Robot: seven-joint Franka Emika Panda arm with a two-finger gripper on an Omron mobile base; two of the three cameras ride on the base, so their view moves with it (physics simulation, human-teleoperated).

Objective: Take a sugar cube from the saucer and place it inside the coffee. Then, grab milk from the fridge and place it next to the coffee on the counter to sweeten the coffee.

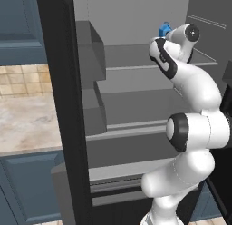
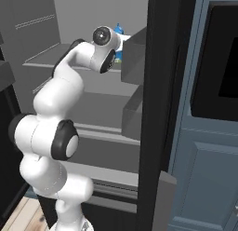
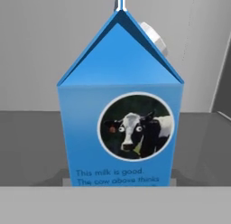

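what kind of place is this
Most likely a home kitchen. The arm reaches into an open fridge with flat grey shelves, where a blue milk carton stands. Beside the fridge runs a beige stone counter over dark blue cabinets.

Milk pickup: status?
Arm reaching into the fridge at upper shelf. Milk upright, dead ahead in hand view. Fingers hidden, grip unconfirmed. Nothing between hand and carton.

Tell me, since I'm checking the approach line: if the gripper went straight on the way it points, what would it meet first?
Most likely the milk carton, upright on the fridge shelf and dead ahead in the hand view; how close it is stays unclear.
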